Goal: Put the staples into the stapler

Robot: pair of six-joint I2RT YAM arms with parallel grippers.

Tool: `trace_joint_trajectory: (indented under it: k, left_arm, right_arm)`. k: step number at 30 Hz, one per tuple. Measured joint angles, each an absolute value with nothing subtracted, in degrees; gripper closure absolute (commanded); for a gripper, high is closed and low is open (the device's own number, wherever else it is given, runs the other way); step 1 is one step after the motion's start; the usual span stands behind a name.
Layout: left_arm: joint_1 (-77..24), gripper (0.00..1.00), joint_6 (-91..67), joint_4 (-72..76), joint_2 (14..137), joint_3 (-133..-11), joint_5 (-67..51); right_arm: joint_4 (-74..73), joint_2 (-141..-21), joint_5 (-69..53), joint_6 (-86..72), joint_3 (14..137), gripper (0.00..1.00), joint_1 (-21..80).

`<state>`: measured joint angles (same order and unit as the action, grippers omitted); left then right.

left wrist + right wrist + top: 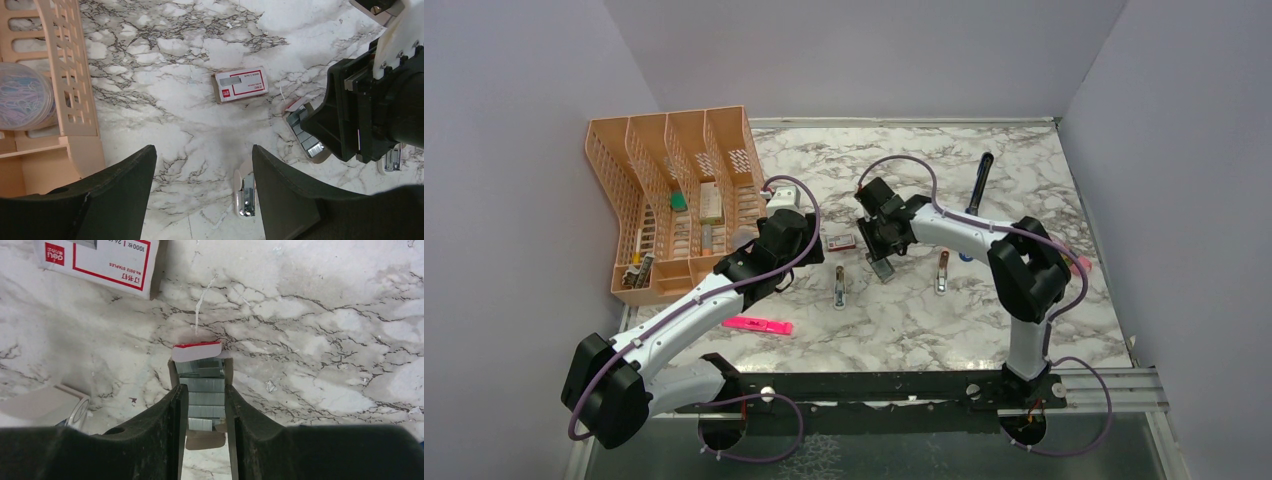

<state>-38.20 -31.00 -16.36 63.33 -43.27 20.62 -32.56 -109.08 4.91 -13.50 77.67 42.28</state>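
Right hand (204, 392): lowered to the desk (325, 340), its two fingers (155, 440) flanking the staples (201, 385), a silvery block lying in a small open tray (196, 352). Whether they clamp the block or merely stand against it cannot be told. The tray's red-edged end flap projects just past the fingertips.

Red-and-white box (100, 260): flat on the desk, ahead and to the left of this hand, apart from the tray.

Left hand (202, 152): released, fingers spread wide with nothing between them, hovering over bare desk. The box lies ahead of it and the right hand is to its right.

Surface: white marble pattern with grey veining. A peach mesh organiser (639, 180) stands to the left hand's left.

Room: plain lilac-grey walls (874, 50) on three sides.
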Motion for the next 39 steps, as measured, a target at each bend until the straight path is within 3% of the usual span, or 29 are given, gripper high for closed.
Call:
trace_joint_trajectory:
  k: [10,31,39]
  left_arm:
    - [-38.19,0.29,-31.00,-16.36,63.33,-43.27,20.62]
    - [-38.19,0.29,-31.00,-16.36,63.33,-43.27,20.62]
    - [-38.19,0.29,-30.98,-16.36,63.33,-43.27,20.62]
  right_arm:
    - [-31.07,-110.48,5.39,-13.47,78.50,0.67,42.26]
    - [-30.04,-112.33,6.70,-13.50,78.70,0.65,42.26]
    - [-29.95,-113.38,6.74,-13.54,79.77,0.77,42.26]
